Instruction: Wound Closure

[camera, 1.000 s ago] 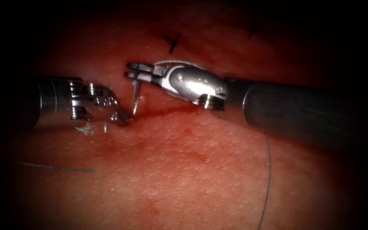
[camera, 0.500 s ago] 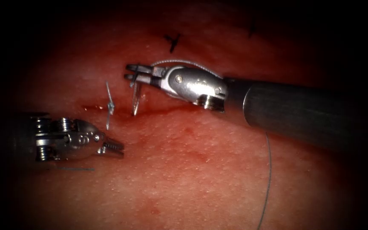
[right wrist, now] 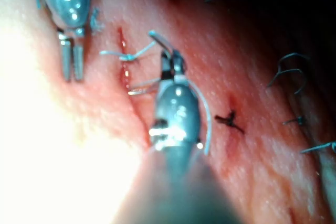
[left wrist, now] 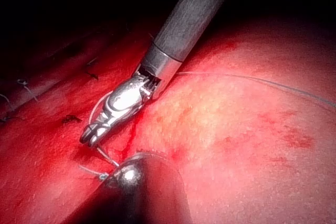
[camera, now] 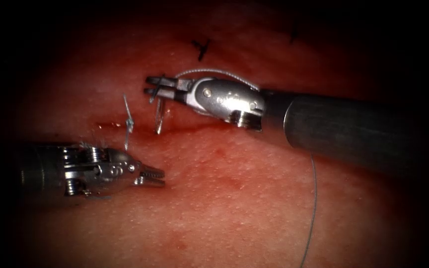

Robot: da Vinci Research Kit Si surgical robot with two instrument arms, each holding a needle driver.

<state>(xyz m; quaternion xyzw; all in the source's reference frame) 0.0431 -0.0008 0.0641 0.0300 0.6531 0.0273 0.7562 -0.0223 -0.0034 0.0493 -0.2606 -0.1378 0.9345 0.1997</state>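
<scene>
Endoscope view first: the right tool (camera: 151, 85) comes in from the right and its jaws are parted around the needle (camera: 159, 118) near its upper end, so that the curve hangs down from the tips with its lower end at the cut (camera: 175, 130), either touching the tissue (camera: 254, 198) or just into it; I cannot tell which. The left tool (camera: 156, 175) lies below the cut and to the left of the needle, jaws nearly closed and grasping nothing. A tied stitch with two cut ends (camera: 127, 123) stands on the cut just left of the needle, between the two tools. Thread (camera: 314, 208) trails down across the tissue under the right shaft. The risks, as I judge them: the jaws sit so close to the needle's end that it could swivel in them under load, and the slack thread could snag on the standing cut ends or on the left tool lying near.
</scene>
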